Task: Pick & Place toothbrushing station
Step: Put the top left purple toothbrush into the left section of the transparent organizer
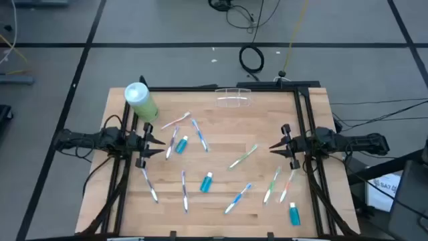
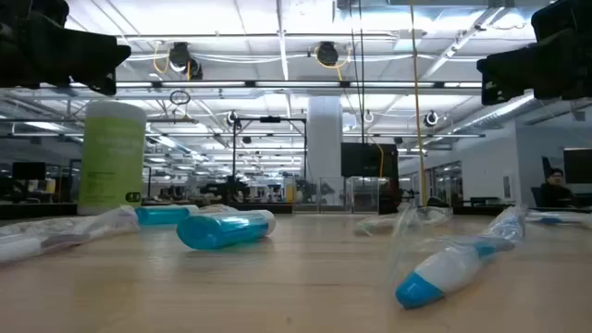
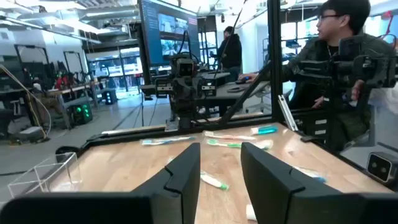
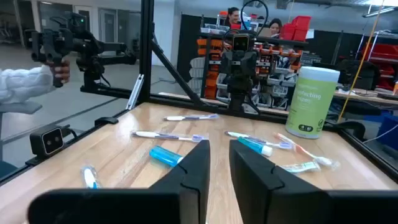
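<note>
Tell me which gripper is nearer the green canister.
Left. The left gripper hovers just in front of the green canister at the table's far left corner; the right gripper is across the table, well away from it.

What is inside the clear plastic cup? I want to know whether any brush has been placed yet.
Nothing shows inside the clear plastic cup: bare wood shows through its walls in the high view. The toothbrushes lie scattered on the table.

Wooden table [image 1: 221, 144]; scattered toothbrushes [image 1: 242, 158], teal tubes [image 1: 206, 182], clear cup [image 1: 233, 97], green canister [image 1: 140, 101].
</note>
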`<state>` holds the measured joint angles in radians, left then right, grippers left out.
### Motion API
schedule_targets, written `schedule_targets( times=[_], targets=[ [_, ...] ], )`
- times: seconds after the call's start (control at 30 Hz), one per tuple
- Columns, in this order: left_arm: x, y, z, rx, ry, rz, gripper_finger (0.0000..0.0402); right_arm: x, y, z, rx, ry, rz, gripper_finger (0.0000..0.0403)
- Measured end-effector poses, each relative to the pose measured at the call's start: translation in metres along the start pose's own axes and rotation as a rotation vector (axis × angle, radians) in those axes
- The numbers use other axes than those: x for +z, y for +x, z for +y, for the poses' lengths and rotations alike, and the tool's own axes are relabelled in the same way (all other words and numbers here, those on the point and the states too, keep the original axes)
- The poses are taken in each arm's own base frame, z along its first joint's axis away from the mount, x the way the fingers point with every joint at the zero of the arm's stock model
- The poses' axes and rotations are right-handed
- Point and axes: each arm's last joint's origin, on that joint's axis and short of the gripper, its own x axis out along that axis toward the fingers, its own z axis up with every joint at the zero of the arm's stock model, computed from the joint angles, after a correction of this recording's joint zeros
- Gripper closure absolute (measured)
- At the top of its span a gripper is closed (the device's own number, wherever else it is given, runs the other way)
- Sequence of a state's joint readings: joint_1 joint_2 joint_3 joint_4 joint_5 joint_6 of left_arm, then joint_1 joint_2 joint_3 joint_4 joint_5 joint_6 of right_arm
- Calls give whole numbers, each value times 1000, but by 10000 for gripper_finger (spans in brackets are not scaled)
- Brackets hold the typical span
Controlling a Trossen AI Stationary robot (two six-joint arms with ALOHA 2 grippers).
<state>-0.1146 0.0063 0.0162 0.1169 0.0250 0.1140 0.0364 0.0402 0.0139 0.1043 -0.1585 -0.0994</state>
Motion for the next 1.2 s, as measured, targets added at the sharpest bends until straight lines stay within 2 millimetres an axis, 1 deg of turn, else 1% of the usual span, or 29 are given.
schedule_targets(
  times=[0.23, 0.33, 0.5, 0.63, 0.73, 0.87, 0.93, 1.1, 1.17, 1.2],
  targets=[
    [0, 0, 0, 0, -31, 0, 279, 0, 0, 0, 0, 5, -1, 348],
    [2, 0, 0, 2, -36, -16, 279, 2, 0, 0, -2, -21, -18, 348],
    [2, 0, 0, 2, -65, -17, 279, 7, 0, -1, -8, 67, -71, 348],
    [2, 0, 0, 2, -80, -21, 279, 13, -1, -1, -12, 58, -134, 348],
    [3, 0, 0, 1, -159, -27, 279, 16, -1, -1, -13, 62, -164, 348],
    [3, 0, 0, -1, -277, -26, 279, 16, -1, -1, -13, 59, -161, 348],
    [3, 0, 0, 3, -308, -27, 279, 16, -1, -2, -18, 35, -169, 348],
    [2, 0, 3, 103, -320, -31, 279, 20, -2, -4, -90, 16, -206, 342],
    [2, -1, 6, 180, -370, -39, 279, 22, -1, -5, -139, -18, -217, 331],
    [2, -1, 7, 213, -395, -43, 279, 23, -1, -7, -190, -40, -226, 324]
  ],
)
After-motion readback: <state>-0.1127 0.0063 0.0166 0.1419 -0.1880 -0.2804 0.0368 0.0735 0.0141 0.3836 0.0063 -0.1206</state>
